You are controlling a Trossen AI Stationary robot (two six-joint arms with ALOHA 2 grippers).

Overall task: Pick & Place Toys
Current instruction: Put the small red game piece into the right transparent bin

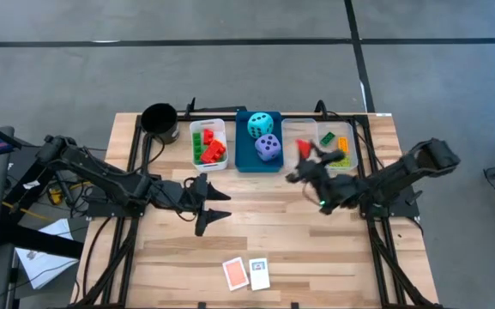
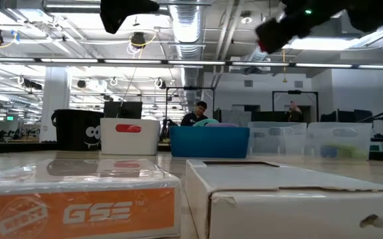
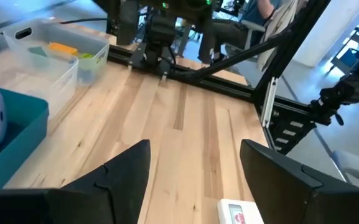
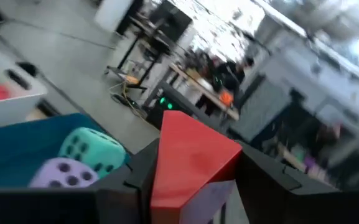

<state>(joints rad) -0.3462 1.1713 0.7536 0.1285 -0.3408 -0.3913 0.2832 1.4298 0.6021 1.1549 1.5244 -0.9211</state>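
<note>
Table (image 1: 316,257) filled the frame's centre. Blue bin (image 1: 245,154), upper centre, held the cyan die (image 1: 261,124) and purple die (image 1: 268,148). Right gripper (image 1: 303,163), right of it, was clamped on a red brick (image 4: 188,158). Left gripper (image 1: 217,206), centre-left, gaped empty. Two small boxes lay at bottom centre.

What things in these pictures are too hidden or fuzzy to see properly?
- Two small boxes, high view: too small to tell what is printed on them.
- Bricks in the clear bin, high view: partly covered by the right hand.
- Red brick, right wrist view: lower part hidden between the hand's fingers.
- Black cup, high view: inside too dark to tell.
- Cyan die, low view: mostly hidden behind the blue bin wall.
</note>
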